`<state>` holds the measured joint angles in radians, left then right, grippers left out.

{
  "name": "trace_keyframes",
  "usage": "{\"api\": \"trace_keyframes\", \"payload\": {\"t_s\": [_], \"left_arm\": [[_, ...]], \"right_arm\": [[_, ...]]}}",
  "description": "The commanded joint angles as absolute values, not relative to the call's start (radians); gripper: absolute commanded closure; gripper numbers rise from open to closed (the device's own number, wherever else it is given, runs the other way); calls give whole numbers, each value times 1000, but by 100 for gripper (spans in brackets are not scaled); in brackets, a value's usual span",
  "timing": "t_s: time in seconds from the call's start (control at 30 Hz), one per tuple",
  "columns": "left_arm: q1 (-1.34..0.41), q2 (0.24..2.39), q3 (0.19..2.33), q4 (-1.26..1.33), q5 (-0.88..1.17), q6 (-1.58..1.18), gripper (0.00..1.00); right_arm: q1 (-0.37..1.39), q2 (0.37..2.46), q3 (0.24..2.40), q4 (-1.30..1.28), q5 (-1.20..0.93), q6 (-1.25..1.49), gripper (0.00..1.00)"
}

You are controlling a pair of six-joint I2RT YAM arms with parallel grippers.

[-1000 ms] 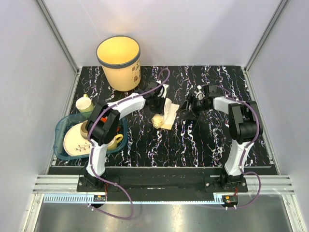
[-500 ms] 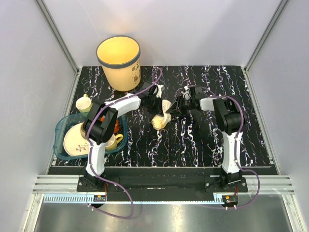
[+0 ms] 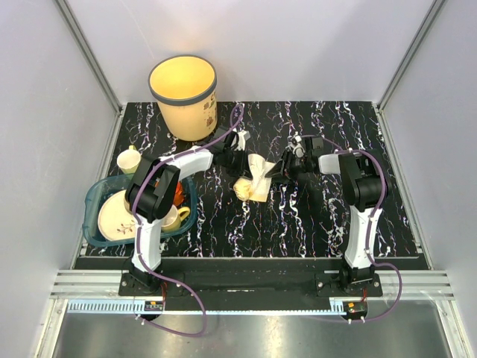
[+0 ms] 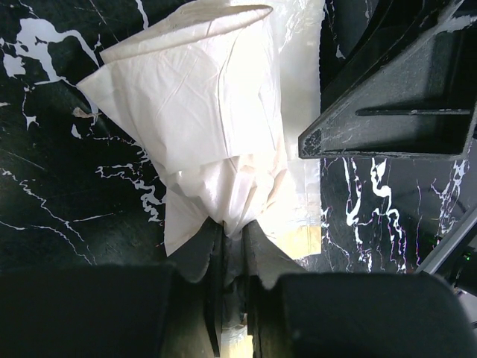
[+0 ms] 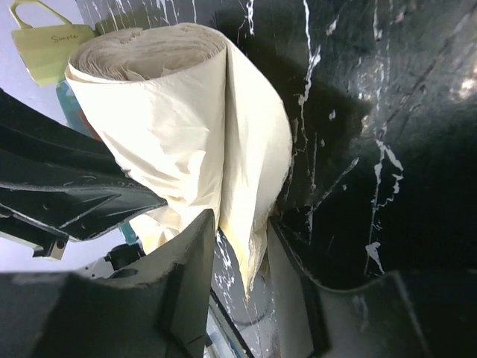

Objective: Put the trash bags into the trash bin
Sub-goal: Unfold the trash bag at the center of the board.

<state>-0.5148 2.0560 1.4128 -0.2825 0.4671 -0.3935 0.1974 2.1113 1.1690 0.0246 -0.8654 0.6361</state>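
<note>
The left tool (image 3: pixel 238 159) is pressed together on a gathered fold of the trash bags (image 3: pixel 256 179). In the left wrist view its tips (image 4: pixel 227 240) pinch the thin film where it narrows to a point. That arm reaches from the near edge toward the middle of the desk (image 3: pixel 313 216), bent at the elbow, with its forearm slanting right.

The right tool (image 3: pixel 278 172) meets the bundle from the other side, its arm folded back so the wrist points left. Its fingers (image 5: pixel 195 246) close on a loose hanging layer of the film.

The trash bags sit between the two tools, near the middle of the desk. Their long side runs roughly from the far edge toward the near edge. Whether they rest on the desk or hang just above it cannot be told.

They are a pale, cream-tinted roll of crinkled, see-through plastic (image 5: pixel 171 127), its layered end open, fanning into a creased whitish sheet (image 4: pixel 201 104).

The trash bin (image 3: pixel 185 101), a round cream-yellow bucket with a dark rim band, stands upright at the far left corner, well apart.
</note>
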Motion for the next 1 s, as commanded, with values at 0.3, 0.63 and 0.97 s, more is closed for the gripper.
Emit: {"api": "trace_keyframes", "payload": {"t_s": [0.3, 0.63, 0.97], "left_arm": [[-509, 2005, 1365, -250, 469, -397, 63], [-454, 1980, 1356, -252, 641, -341, 5], [-453, 2005, 1299, -60, 796, -462, 1]], "right_arm": [[173, 2112, 1146, -28, -831, 607, 100], [155, 1825, 1213, -282, -954, 421, 100], [152, 1853, 1457, -742, -959, 98, 100]]}}
